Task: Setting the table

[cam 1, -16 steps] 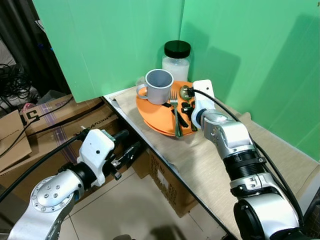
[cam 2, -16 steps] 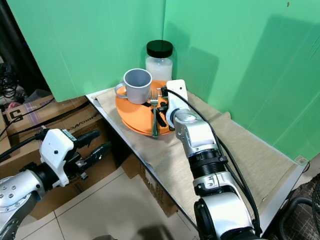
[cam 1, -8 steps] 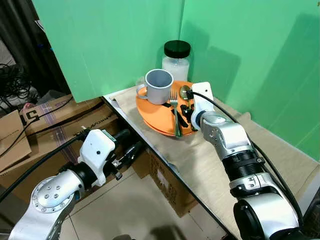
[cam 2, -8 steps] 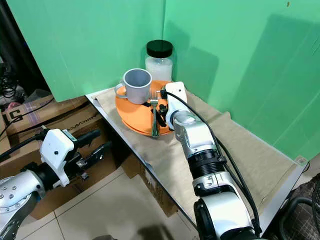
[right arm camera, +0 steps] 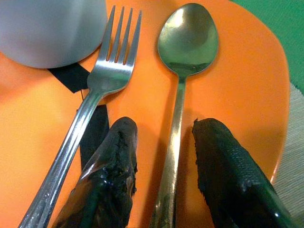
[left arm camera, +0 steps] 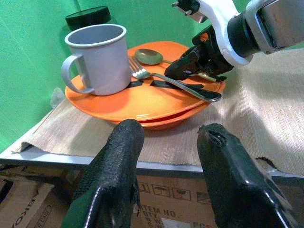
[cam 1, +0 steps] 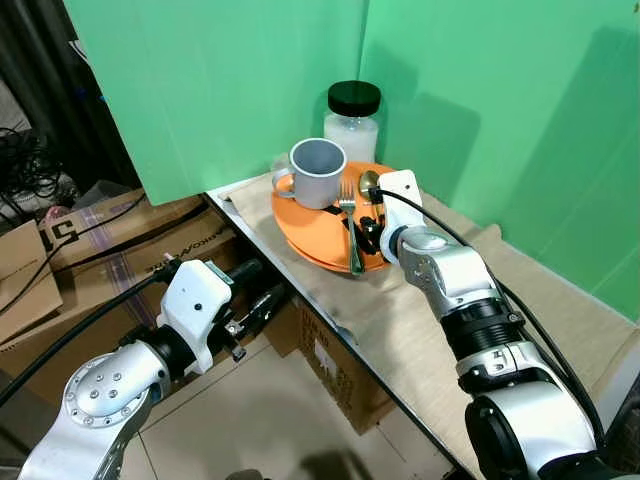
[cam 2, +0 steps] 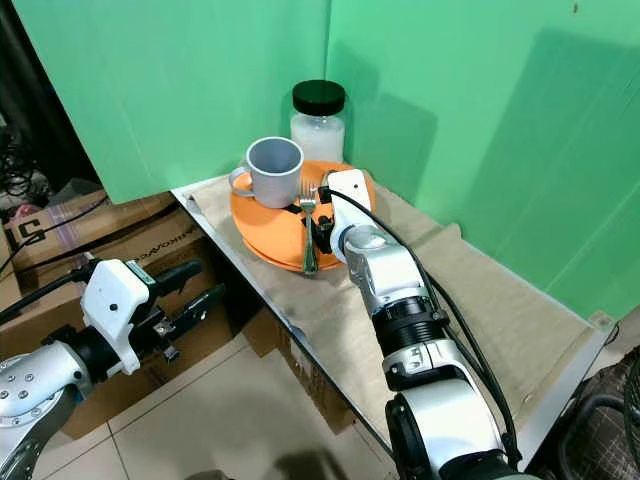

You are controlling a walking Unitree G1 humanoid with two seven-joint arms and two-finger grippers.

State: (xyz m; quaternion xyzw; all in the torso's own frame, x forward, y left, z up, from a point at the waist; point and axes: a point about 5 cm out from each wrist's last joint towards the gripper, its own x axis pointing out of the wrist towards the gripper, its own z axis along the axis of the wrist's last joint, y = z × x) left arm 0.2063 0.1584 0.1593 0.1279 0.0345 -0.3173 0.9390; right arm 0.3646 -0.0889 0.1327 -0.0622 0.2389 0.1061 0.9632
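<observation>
Straddling the spoon (right arm camera: 183,71), right gripper (right arm camera: 164,166) aligns with its handle, bowl pointing away.

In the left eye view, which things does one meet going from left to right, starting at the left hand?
Left hand → grey mug → fork → right hand, over the orange plate.

Perhaps "C" on cardboard box (cam 1: 60,232)

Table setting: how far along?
Done: nothing laid out yet. The mug, fork and spoon all sit on the orange plate.
In hand: the right gripper, open, straddles the spoon's handle.
Left: grasp it and place each piece. The left gripper waits, open, beyond the table edge.
</observation>
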